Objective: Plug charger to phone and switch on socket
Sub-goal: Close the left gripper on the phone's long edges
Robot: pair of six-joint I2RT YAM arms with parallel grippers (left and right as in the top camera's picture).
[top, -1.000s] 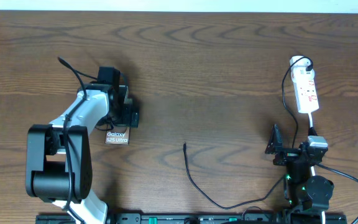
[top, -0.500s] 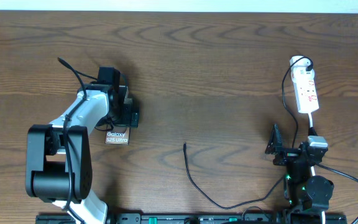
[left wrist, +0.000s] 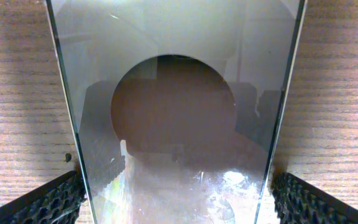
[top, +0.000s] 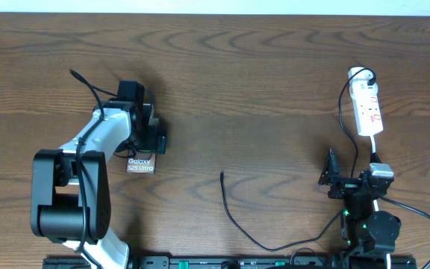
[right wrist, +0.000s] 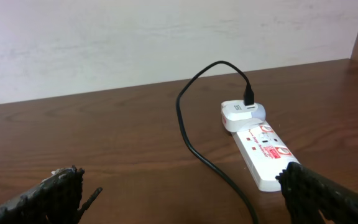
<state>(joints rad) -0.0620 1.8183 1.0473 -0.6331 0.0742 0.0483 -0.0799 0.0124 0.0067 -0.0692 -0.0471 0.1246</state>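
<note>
The phone (top: pixel 140 165) lies flat at the left of the table, its "Galaxy S25 Ultra" end toward the front. Its glossy face fills the left wrist view (left wrist: pixel 173 118). My left gripper (top: pixel 149 136) is open and straddles the phone, one pad on each side with small gaps (left wrist: pixel 178 200). The charger cable (top: pixel 234 218) runs from its free tip mid-table round to the white socket strip (top: pixel 369 110) at the far right, where it is plugged in. My right gripper (top: pixel 351 179) is open and empty, in front of the strip (right wrist: pixel 263 152) and beside the cable (right wrist: pixel 191 146).
A white adapter (right wrist: pixel 242 115) sits at the far end of the strip. A white cord (top: pixel 378 153) leads from the strip toward the right arm's base. A pale wall (right wrist: pixel 166 37) rises behind the table's far edge.
</note>
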